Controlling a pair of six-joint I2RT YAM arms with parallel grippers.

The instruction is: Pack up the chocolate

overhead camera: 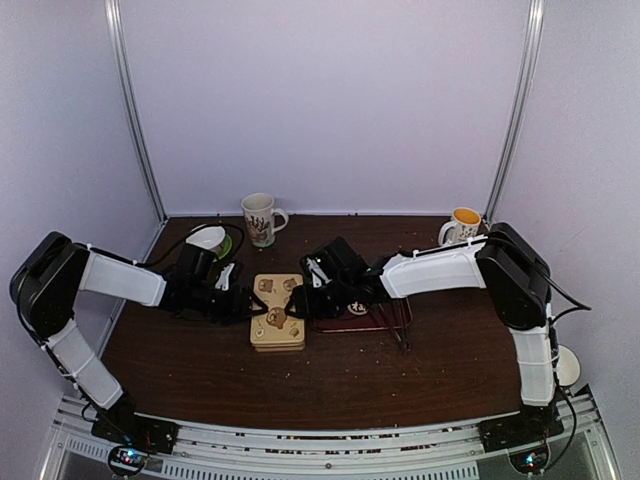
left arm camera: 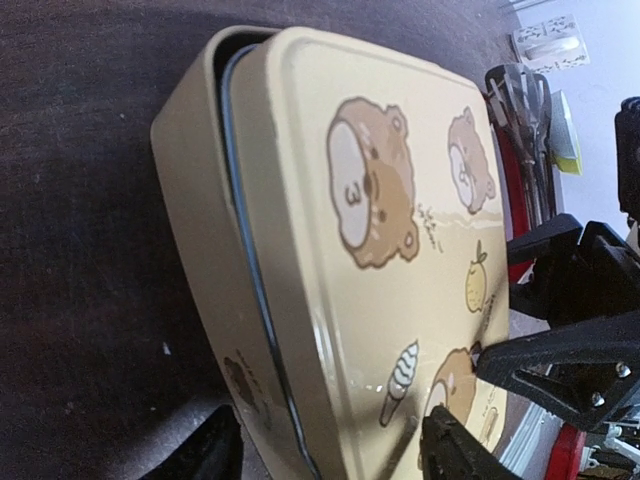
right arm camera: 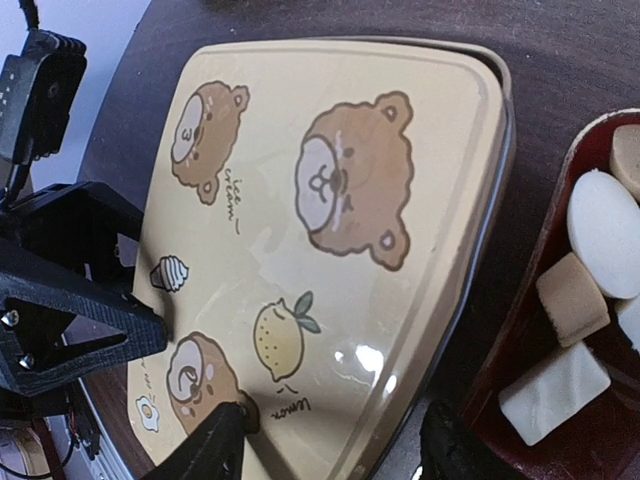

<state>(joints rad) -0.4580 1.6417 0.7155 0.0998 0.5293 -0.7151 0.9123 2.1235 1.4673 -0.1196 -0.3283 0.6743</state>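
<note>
Beside the bear tin (overhead camera: 277, 312), chocolate (right arm camera: 572, 295) lies in a red tray (right arm camera: 515, 335); left gripper (left arm camera: 330, 450) and right gripper (right arm camera: 335, 445) both stand spread wide over the tin.

Glossy, smooth cream box lid (right arm camera: 330, 250) (tin, by its look); matt dark wooden table (overhead camera: 350, 380).

The only writing that can be read is on the cream lid (right arm camera: 420, 140) of the box, in thin brown handwriting. In the right wrist view, "ice cream" runs beside the small bear face (right arm camera: 205, 135) near one corner, and "lemon" stands just under the drawn lemon (right arm camera: 278, 338). In the left wrist view, a scribbled line (left arm camera: 430, 225) beside a bear is too blurred to read, as is a small brown print (left arm camera: 243, 378) on the box's side. The pattern on the mug (overhead camera: 260, 218) in the top view is too small to tell.
</note>
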